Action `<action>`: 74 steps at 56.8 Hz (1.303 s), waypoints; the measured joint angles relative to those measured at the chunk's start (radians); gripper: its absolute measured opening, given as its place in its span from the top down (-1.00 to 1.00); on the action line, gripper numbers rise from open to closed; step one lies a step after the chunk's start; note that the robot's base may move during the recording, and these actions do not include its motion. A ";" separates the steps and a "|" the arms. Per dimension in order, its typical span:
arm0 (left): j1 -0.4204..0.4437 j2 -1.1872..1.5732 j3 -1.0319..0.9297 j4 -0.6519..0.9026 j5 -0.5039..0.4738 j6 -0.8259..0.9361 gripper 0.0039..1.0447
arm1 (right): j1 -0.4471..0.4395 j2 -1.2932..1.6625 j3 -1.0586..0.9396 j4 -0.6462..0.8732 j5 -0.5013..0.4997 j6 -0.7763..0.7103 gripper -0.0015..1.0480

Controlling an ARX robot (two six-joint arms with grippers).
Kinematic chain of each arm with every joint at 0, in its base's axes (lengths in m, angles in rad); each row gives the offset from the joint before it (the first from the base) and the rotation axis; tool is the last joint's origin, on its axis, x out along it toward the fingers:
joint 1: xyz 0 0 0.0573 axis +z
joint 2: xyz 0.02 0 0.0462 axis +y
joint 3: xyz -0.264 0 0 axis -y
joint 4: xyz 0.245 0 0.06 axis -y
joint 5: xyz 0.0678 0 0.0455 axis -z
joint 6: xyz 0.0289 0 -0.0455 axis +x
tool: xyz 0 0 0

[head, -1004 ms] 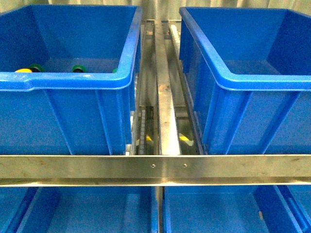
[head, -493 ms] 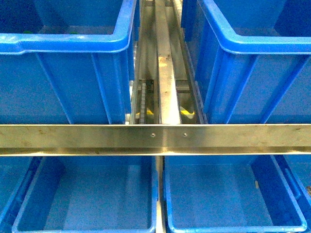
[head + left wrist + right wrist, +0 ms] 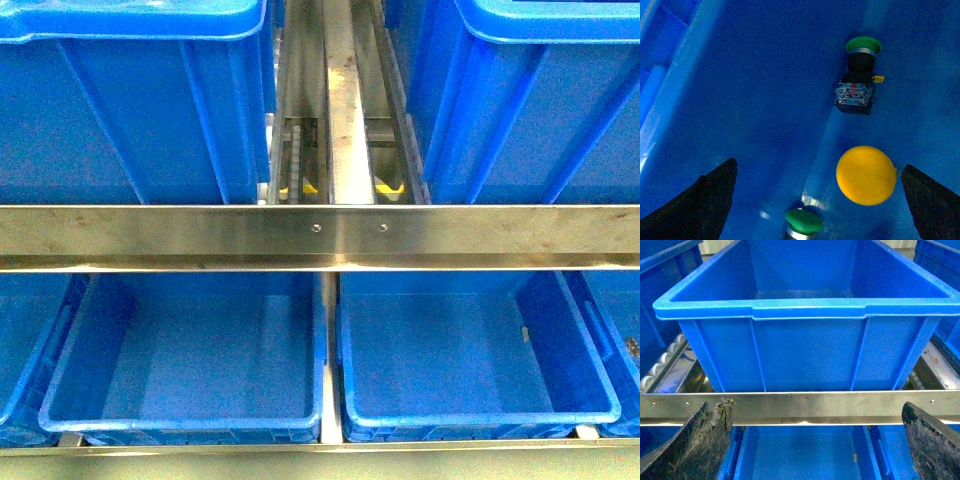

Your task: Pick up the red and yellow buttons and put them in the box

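Here the front view gives two tall blue crates up top, the upper left crate [image 3: 130, 110] and the upper right crate [image 3: 540, 110], with a metal track [image 3: 340, 100] running away between them. A steel cross rail [image 3: 150, 232] spans the whole width in front of them. Beneath the rail sit the lower left crate [image 3: 200, 350] and the lower right crate [image 3: 470, 350], side by side, both showing bare floors.

In the left wrist view the camera looks down onto a blue crate floor [image 3: 740, 100]. The left gripper [image 3: 818, 165] has its two dark fingers [image 3: 710, 200] spread wide with nothing clamped. The yellow button [image 3: 866, 175] lies on the floor within that gap, cap toward the camera, much closer to one finger than the other. A green-capped button [image 3: 860, 75] lies on its side beyond it, black body showing, and a second green cap [image 3: 803, 221] sits at the frame edge near the yellow one.

In the right wrist view the right gripper [image 3: 816, 404] is likewise spread apart and holds nothing, its worn fingers [image 3: 705, 440] framing a steel bar [image 3: 790, 407] with a blue crate [image 3: 805, 350] behind it
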 joint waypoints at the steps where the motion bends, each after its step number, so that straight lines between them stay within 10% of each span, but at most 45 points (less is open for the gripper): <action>1: 0.002 0.008 0.008 -0.002 0.001 -0.002 -0.85 | 0.000 0.000 0.000 0.000 0.000 0.000 -0.88; 38: -0.001 0.118 0.061 0.003 0.032 -0.016 -0.85 | 0.000 0.000 0.000 0.000 0.000 0.000 -0.88; 53: 0.000 0.149 0.069 0.007 0.054 -0.039 0.25 | 0.000 0.000 0.000 0.000 0.000 0.000 -0.88; 74: -0.001 0.091 -0.010 0.124 0.142 -0.094 0.37 | 0.000 0.000 0.000 0.000 0.000 0.000 -0.88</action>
